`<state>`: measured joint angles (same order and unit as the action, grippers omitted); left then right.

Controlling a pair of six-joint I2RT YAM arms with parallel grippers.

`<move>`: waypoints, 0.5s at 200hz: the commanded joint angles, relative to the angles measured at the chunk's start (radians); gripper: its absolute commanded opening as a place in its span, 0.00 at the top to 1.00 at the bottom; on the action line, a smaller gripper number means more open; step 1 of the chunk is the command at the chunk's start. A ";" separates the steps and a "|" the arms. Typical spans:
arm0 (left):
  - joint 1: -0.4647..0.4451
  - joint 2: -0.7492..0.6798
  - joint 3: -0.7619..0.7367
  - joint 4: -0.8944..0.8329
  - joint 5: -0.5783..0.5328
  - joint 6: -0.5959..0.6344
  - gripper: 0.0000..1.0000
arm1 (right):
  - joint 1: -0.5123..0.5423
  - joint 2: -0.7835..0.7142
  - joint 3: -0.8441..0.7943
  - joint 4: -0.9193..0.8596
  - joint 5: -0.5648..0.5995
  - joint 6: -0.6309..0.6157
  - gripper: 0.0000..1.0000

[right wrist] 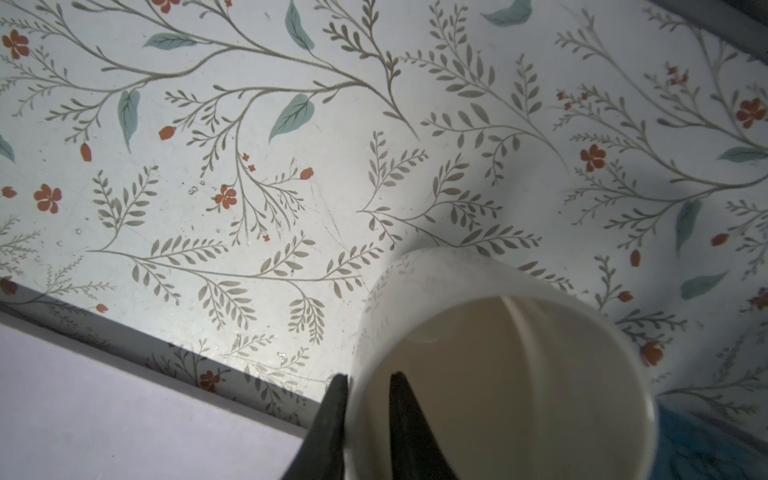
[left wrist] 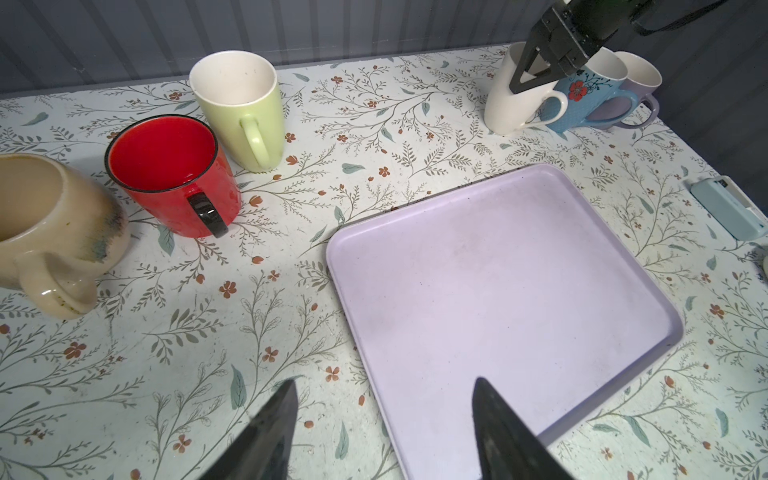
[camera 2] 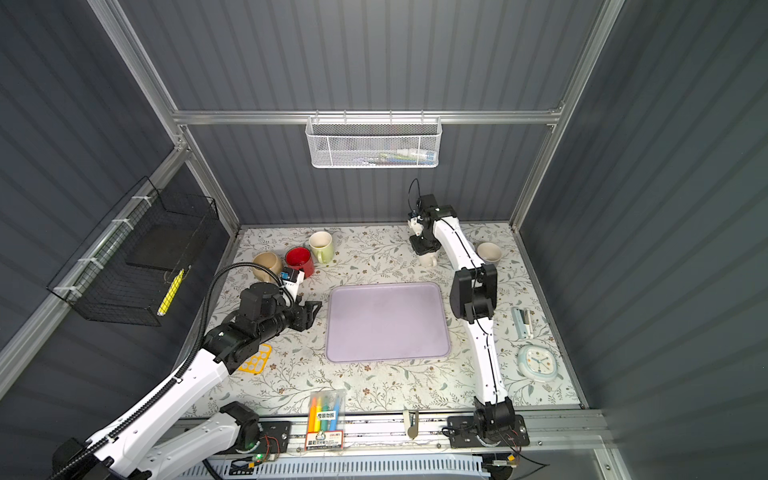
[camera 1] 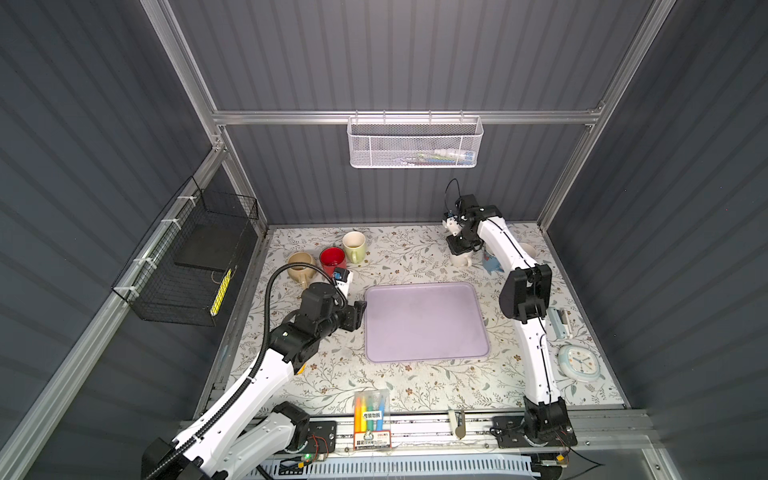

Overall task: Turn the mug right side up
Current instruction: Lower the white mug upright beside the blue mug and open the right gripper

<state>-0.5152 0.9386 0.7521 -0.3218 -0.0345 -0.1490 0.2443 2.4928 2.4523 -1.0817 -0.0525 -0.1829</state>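
Observation:
The white mug (camera 1: pixel 460 261) (camera 2: pixel 428 261) (left wrist: pixel 511 104) stands mouth up on the flowered table at the back right, its handle towards the front. My right gripper (camera 1: pixel 459 249) (right wrist: pixel 369 375) points down over it and straddles the rim. One finger lies outside the wall and the other inside the mug (right wrist: pixel 498 374). The jaws are slightly apart, with a sliver of room at the inner finger. My left gripper (camera 1: pixel 363 309) (left wrist: pixel 386 380) hovers open and empty at the left edge of the lilac tray (camera 1: pixel 424 324).
A blue flowered mug (left wrist: pixel 582 99) and a lilac mug (left wrist: pixel 640 83) stand close beside the white one. Green (camera 1: pixel 354 246), red (camera 1: pixel 332 258) and beige (camera 1: pixel 300 266) mugs stand upright at the back left. A clock (camera 1: pixel 579 362), a stapler (camera 1: pixel 561 322) and a marker pack (camera 1: pixel 372 409) lie along the right and front.

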 commanded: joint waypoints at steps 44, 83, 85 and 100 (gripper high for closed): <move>0.004 -0.029 0.003 -0.013 -0.011 0.012 0.34 | 0.009 0.027 0.019 0.017 0.027 0.072 0.88; 0.004 -0.032 -0.002 -0.013 -0.010 0.012 0.34 | 0.009 0.025 0.023 0.022 0.050 0.083 0.89; 0.004 -0.032 -0.002 -0.013 -0.011 0.011 0.34 | 0.009 0.027 0.023 0.022 0.051 0.083 0.88; 0.004 -0.035 0.000 -0.012 -0.010 0.011 0.34 | 0.009 0.029 0.027 0.022 0.064 0.085 0.87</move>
<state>-0.5152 0.9237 0.7525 -0.3222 -0.0345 -0.1490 0.2512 2.4958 2.4538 -1.0691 -0.0261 -0.1116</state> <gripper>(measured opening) 0.665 0.125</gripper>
